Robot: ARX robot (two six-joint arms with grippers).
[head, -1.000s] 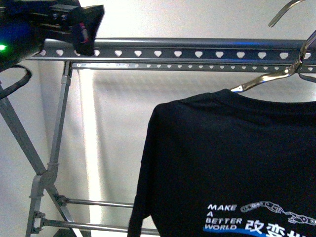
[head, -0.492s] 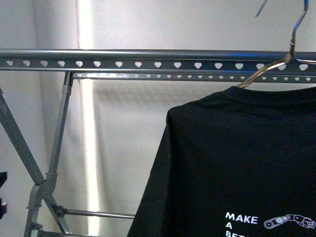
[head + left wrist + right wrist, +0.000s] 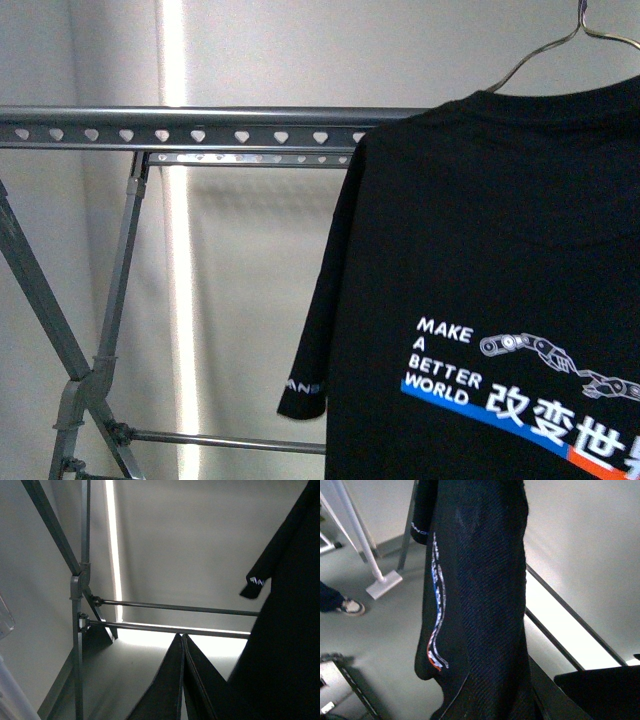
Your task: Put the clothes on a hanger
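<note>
The black T-shirt with white "MAKE A BETTER WORLD" text, Chinese characters and a robot-arms graphic hangs on a metal wire hanger at the right of the front view, in front of the perforated rack rail. Neither gripper shows in the front view. In the right wrist view the shirt hangs as a bunched column and my right gripper is shut on its fabric. In the left wrist view my left gripper is shut and empty, with the shirt's sleeve to one side.
The grey metal drying rack has slanted legs and low cross rods, also seen in the left wrist view. In the right wrist view, a person's shoe and a white pole base are on the floor.
The shirt and hanger have risen in the front view and now cover the rail's right part. The left arm, seen at upper left two seconds ago, has left the view.
</note>
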